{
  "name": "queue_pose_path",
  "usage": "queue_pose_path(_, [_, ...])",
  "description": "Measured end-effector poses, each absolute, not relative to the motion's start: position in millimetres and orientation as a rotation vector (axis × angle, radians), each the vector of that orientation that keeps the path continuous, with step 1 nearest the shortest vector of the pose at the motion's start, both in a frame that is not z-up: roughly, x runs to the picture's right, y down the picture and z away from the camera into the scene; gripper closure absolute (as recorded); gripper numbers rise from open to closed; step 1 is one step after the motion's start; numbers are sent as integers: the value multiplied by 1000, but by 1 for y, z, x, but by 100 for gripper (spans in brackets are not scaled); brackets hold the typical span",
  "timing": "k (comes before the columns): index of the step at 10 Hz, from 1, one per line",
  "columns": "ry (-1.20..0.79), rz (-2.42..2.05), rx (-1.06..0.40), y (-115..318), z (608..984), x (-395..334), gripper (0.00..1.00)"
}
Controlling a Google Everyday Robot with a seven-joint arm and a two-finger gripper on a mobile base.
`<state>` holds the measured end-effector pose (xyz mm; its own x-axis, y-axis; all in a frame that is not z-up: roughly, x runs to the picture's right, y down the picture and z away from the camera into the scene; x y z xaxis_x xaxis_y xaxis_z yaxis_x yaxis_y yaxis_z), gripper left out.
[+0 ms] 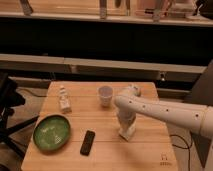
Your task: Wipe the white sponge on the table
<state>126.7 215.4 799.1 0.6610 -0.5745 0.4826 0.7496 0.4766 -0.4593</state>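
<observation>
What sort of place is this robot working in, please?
Likely a lab or office workspace: a wooden table holding a green bowl and a cup, long counters behind, and the robot's hand down at the tabletop.

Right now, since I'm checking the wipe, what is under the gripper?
A white sponge shows under the gripper, resting on the wooden table. The gripper covers the sponge's top, so the contact between them is hidden.

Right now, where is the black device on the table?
In the camera view, the black device lies near the front edge of the table, between the green bowl at image left and the gripper, pointing down, at image right.
</observation>
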Motion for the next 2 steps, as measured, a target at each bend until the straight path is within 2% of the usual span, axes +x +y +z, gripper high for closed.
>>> queue_pose_path(2, [-281, -838, -694, 216, 800, 123, 100])
